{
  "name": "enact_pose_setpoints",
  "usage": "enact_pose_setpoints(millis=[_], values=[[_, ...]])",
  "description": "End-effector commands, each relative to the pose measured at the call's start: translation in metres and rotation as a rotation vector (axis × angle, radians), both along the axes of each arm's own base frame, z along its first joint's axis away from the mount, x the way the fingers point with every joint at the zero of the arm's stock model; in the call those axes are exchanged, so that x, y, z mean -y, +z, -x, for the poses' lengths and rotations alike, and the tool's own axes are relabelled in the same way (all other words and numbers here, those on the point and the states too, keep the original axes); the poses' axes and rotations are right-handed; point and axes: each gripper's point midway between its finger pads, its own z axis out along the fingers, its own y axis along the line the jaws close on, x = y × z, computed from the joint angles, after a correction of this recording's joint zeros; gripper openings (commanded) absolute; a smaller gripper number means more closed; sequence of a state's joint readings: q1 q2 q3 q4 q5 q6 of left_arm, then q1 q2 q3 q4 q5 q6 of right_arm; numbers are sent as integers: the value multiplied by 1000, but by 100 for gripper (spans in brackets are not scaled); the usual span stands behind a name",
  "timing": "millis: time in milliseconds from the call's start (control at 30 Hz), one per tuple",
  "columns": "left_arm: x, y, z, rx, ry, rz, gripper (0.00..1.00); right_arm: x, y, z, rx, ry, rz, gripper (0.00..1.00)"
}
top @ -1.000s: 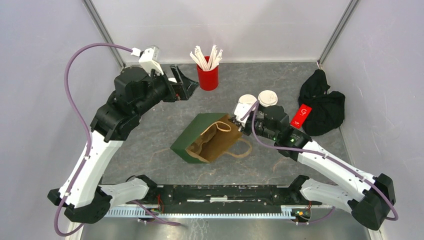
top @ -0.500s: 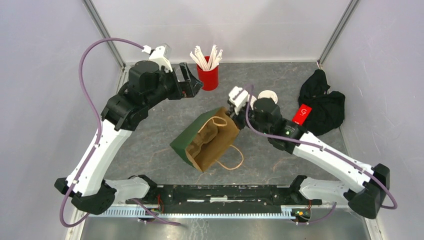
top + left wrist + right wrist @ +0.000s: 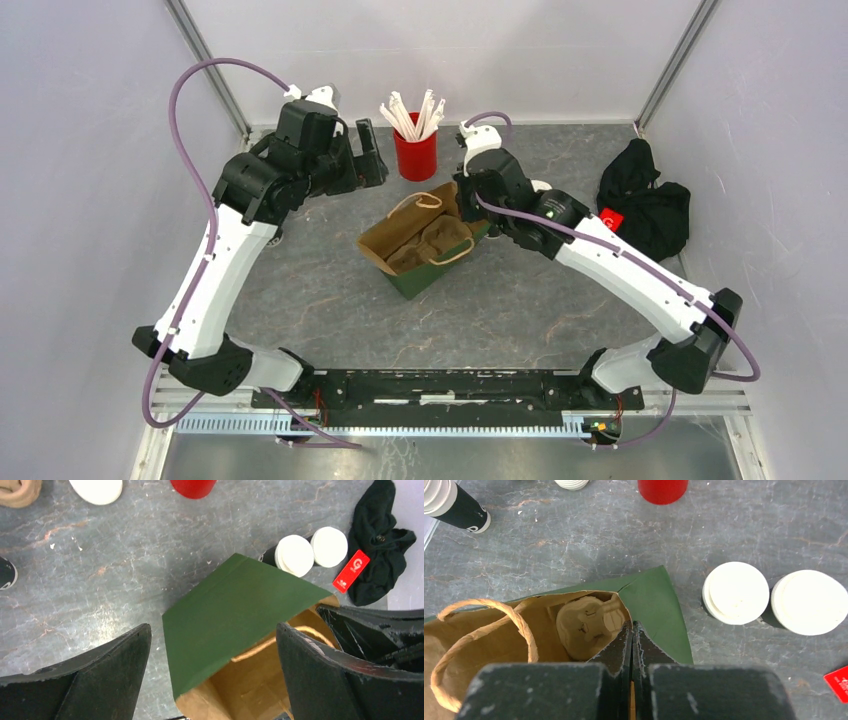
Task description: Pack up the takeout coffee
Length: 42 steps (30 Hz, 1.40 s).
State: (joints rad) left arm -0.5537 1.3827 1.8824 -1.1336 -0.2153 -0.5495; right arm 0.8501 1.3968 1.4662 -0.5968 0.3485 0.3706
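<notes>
Top view: paper bag [image 3: 420, 250], green outside and brown inside, near the middle of the grey table [image 3: 330, 290], its mouth open and both loop handles showing. The right gripper [image 3: 468, 205] is at the bag's rim on the right-hand side. The left gripper [image 3: 368, 158] hangs above the table to the left of the red holder [image 3: 415, 156], which stands at the back full of white sticks. A black cloth [image 3: 648, 205] lies at the right edge with a red card [image 3: 611, 217] against it. Left wrist view: the left gripper's jaws are spread wide with nothing between them, above the bag's green side. The two lidded black coffee cups [image 3: 295, 555] stand touching each other on the table just beyond the bag's far corner, outside it, with the red card and black cloth near them. A stack of white lids [image 3: 97, 487] sits at the top edge. Right wrist view: the right gripper's jaws are pressed together on the bag's rim, brown paper showing between them. A tan pulp cup tray [image 3: 586, 624] sits inside the bag. The two coffee cups stand to the right of the bag on bare table. A stack of lidless black cups [image 3: 455, 505] lies at the upper left.
</notes>
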Motion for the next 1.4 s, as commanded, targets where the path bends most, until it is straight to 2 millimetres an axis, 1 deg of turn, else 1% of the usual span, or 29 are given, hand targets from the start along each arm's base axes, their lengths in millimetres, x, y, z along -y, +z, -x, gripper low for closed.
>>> enact_pose_setpoints(millis=[0,133,267,333,400,467,533,600,667,733,833,867,967,1033,1167,1200,1267,1333,1367], values=[[-6,-2,18,-52,5,34,100,-1,5,-6,-71,-84,-89,0],[-15,-24,32,-162,23,-8,98,4,-5,-11,-136,-158,-146,0],[-16,-46,51,-300,12,-25,91,2,-4,-14,-165,-205,-213,0],[-15,-51,61,-345,4,-12,89,1,-8,-13,-186,-221,-234,0],[-11,-50,67,-359,-7,23,87,1,-12,-13,-201,-232,-241,0],[-7,-49,72,-366,-23,55,89,-1,-13,-14,-208,-239,-253,0],[3,-48,76,-374,-65,99,92,-3,-11,-15,-211,-239,-267,0],[10,-53,80,-399,-97,127,92,-4,-12,-16,-216,-248,-274,0],[9,-67,84,-447,-91,113,91,-4,-13,-17,-221,-258,-282,0],[8,-84,89,-505,-80,91,84,-7,-10,-18,-218,-260,-301,0],[8,-99,88,-541,-72,72,67,-6,-9,-19,-218,-278,-312,0],[6,-100,87,-538,-62,63,63,-5,-10,-19,-217,-282,-312,0],[-1,-100,82,-506,-30,41,57,-5,-8,-21,-214,-284,-317,0],[-2,-99,76,-478,-17,37,50,-7,-8,-21,-217,-277,-318,0],[-2,-102,66,-456,-2,19,30,-5,-3,-20,-202,-266,-301,6],[-4,-102,64,-448,6,12,27,-4,-1,-21,-194,-265,-294,6],[-6,-101,61,-434,16,3,21,-2,8,-23,-168,-256,-278,16],[-13,-99,56,-408,44,-28,14,3,14,-26,-141,-251,-237,33],[-18,-97,53,-394,59,-52,11,8,20,-27,-115,-244,-211,41]])
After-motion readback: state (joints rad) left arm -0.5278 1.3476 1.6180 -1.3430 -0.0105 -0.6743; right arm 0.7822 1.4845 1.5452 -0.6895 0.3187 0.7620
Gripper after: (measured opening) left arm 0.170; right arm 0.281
